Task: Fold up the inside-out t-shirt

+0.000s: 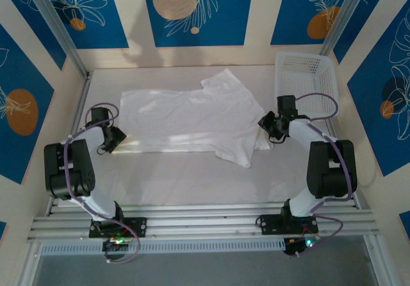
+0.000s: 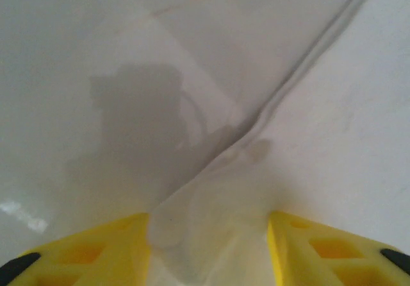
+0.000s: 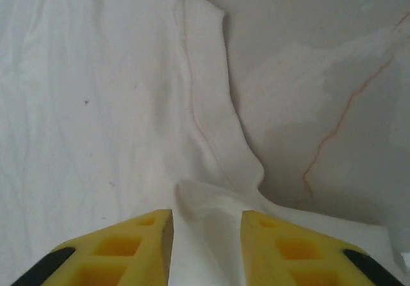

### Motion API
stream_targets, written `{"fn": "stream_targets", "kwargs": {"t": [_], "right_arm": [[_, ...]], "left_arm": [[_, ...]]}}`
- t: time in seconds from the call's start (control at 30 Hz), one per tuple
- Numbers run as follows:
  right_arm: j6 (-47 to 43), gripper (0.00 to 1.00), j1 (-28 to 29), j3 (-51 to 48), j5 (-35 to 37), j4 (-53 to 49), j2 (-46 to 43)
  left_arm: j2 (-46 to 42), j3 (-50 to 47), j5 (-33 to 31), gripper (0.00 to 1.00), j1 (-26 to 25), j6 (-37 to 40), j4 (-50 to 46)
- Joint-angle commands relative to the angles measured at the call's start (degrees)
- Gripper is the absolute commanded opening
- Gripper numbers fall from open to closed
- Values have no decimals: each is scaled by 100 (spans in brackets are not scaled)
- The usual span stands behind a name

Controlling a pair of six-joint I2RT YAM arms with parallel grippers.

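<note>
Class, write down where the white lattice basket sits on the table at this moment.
In the top external view, the basket sits at the far right corner of the table, just beyond the right hand and right of the t-shirt.

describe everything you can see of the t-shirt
The t-shirt is plain white, thin and wrinkly, its hem seams showing. It lies mostly flat across the middle of the table, lengthwise left to right, one short sleeve pointing far, the other near. A tiny dark speck marks the cloth in the right wrist view. Its edge lies between the open jaws of the left gripper at one end and the right gripper at the other.
</note>
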Motion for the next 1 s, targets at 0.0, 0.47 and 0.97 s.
{"fn": "stream_targets", "kwargs": {"t": [0.0,0.47,0.97], "right_arm": [[-164,39,-20,267,119,-538,-488],[370,51,1506,-2355,-410,-339,-1902],[70,0,1519,371,-644,2,-308]], "left_arm": [[-461,66,42,54,15,75,85],[-3313,-886,-219,60,-2383,872,-493],[-3074,-1036,-376,61,-2592,850,-537]]}}
